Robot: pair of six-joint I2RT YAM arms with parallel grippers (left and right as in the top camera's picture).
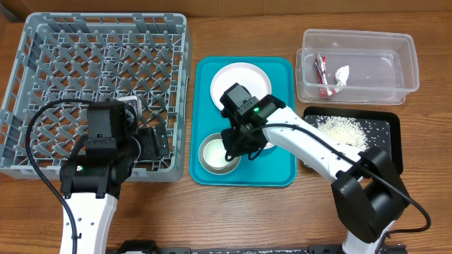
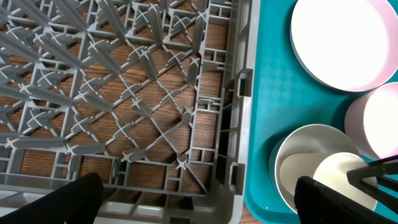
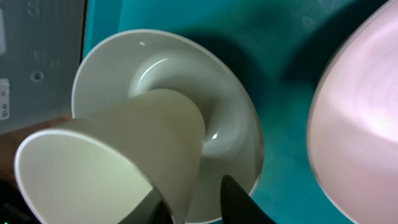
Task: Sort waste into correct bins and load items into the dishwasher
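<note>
My right gripper [image 3: 196, 208] is closing on the wall of the small white cup [image 3: 124, 149], one finger inside the rim and one outside. The cup is tilted, with its base in the pale grey bowl [image 3: 230, 118] on the teal tray [image 1: 279, 67]. The pinkish bowl [image 3: 360, 112] stands just right of it, and the white plate [image 1: 240, 81] lies behind. My left gripper [image 2: 202, 205] is open and empty over the near right corner of the grey dish rack [image 1: 42, 42]. The wrapper [image 1: 322, 74] and scrap [image 1: 342, 74] lie in the clear tub [image 1: 406, 63]. Rice [image 1: 342, 128] lies on the black tray [image 1: 385, 120].
The rack's right wall [image 2: 239, 93] stands close beside the teal tray's left rim [image 2: 264, 112]. My right arm crosses over the tray's right half and hides most of the pinkish bowl from above. No brown food lump shows.
</note>
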